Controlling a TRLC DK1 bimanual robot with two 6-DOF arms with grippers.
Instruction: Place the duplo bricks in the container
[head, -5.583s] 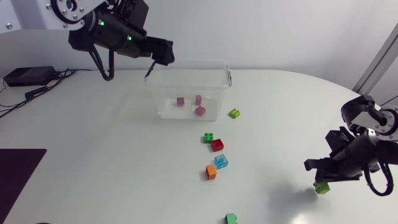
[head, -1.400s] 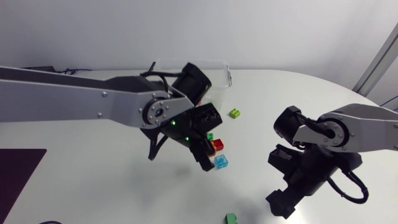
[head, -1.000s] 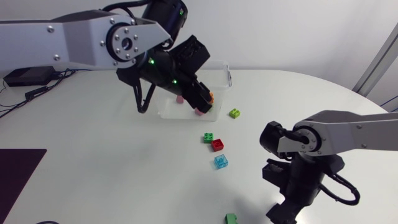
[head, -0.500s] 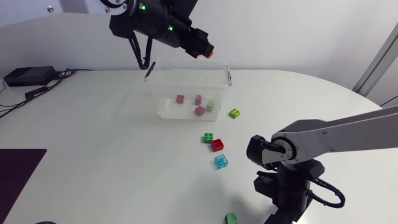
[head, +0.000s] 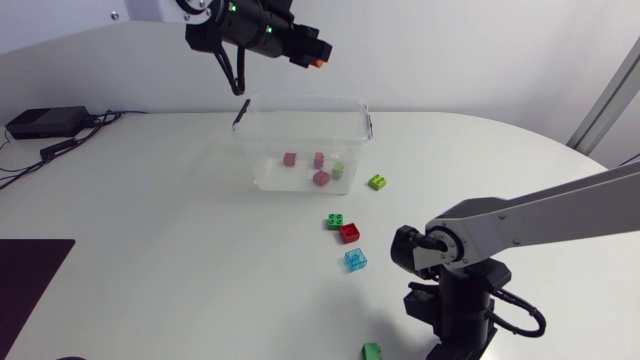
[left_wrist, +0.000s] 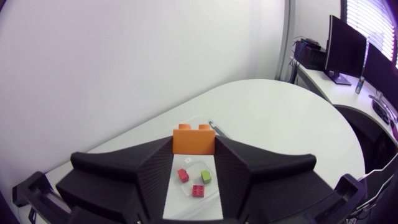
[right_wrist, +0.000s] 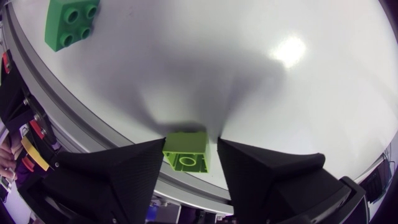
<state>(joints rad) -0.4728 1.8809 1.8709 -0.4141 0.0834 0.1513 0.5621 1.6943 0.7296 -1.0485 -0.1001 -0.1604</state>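
Evidently the left gripper (left_wrist: 194, 149) hangs high above the clear plastic container (head: 250, 140), jaws clamped on an orange duplo brick (left_wrist: 194, 138), so a release should drop it inside. The right gripper (right_wrist: 191, 144) pinches a lime-green duplo brick (right_wrist: 185, 150) low against the white table (right_wrist: 280, 93), presumably to lift it.

Green brick (head: 371, 352) — half beyond view's edge

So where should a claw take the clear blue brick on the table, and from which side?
Probably from straight above, on two opposite flat side walls of the blue brick. It sits flat and boxy; the red brick is near its far side, so pinch the other pair.
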